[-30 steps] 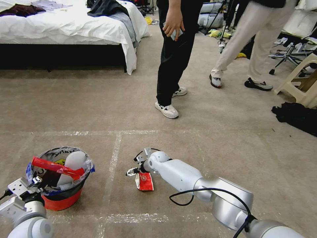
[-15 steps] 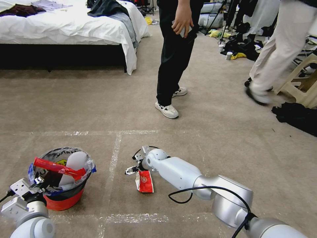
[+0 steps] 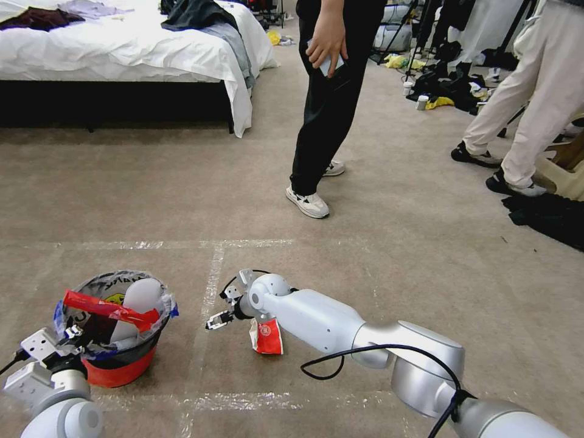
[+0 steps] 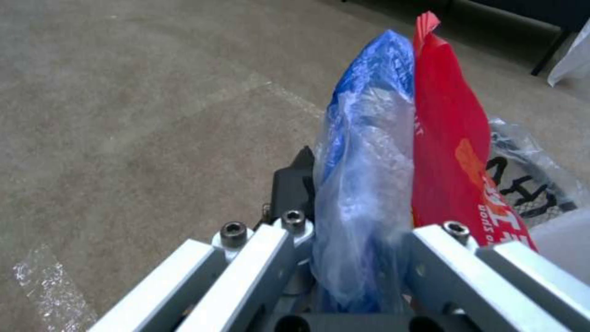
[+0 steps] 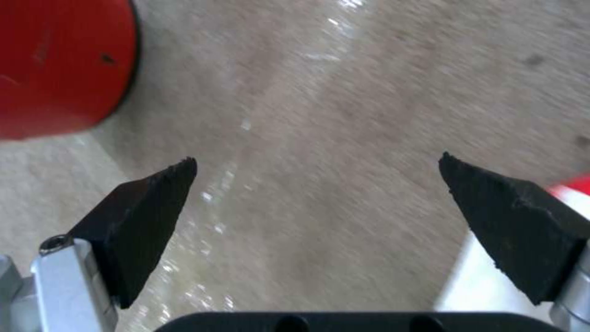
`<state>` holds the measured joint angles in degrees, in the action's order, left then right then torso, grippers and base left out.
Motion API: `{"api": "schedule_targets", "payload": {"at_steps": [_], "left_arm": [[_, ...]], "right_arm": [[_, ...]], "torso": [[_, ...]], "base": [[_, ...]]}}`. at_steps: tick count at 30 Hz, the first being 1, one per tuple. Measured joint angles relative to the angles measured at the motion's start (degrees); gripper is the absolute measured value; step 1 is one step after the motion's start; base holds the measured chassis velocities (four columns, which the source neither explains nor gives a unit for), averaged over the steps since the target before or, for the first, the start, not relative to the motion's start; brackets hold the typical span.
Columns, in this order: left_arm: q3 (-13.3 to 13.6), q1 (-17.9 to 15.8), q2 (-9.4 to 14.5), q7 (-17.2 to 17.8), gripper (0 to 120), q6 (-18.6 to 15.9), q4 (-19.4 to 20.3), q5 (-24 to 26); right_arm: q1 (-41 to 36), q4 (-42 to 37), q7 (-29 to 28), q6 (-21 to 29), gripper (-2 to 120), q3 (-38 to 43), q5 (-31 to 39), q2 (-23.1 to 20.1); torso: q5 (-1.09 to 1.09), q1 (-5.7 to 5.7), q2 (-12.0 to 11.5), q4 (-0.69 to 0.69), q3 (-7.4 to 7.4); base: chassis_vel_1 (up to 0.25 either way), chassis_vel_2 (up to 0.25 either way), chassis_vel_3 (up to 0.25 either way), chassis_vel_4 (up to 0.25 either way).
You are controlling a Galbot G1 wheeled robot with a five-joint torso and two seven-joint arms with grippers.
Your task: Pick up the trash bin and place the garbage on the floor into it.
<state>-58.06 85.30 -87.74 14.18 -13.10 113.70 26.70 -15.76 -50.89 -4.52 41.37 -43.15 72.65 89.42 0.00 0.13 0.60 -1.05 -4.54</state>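
- My right claw (image 3: pixel 217 319) is wide open with nothing in it, low over the carpet (image 3: pixel 389 243). The red and white wrapper (image 3: pixel 266 336) lies just beside it, under my arm. If I close now, I may pinch only carpet.
- My arm could bump the wrapper and push it away.
- My left claw (image 4: pixel 362 276) is squeezed on the rim of the trash bin (image 3: pixel 112 331), mostly on its thin plastic bag (image 4: pixel 366 184). The bag may slip or tear, and the bin could drop.
- The long red wrapper (image 3: pixel 109 308) sticks out of the full bin. A tilt could spill it.
- A person's shoe (image 3: pixel 308 203) is nearby, so a foot may step close.
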Motion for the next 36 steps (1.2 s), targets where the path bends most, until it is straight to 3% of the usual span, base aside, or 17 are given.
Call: {"api": "schedule_targets", "payload": {"at_steps": [19, 36], "left_arm": [[1.1, 0.0, -0.5, 0.0, 4, 0.1, 0.2, -0.5], [0.9, 0.1, -0.2, 0.0, 4, 0.3, -0.4, -0.3]], "right_arm": [[1.4, -5.3, -2.0, 0.6, 100, -2.7, -0.2, -8.4], [0.6, -7.0, -2.3, 0.6, 100, -4.1, 0.0, -9.4]], "torso": [[0.01, 0.0, 0.0, 0.0, 0.01], [0.0, 0.0, 0.0, 0.02, 0.0]], "base": [[0.0, 0.0, 0.0, 0.0], [0.0, 0.0, 0.0, 0.0]]}}
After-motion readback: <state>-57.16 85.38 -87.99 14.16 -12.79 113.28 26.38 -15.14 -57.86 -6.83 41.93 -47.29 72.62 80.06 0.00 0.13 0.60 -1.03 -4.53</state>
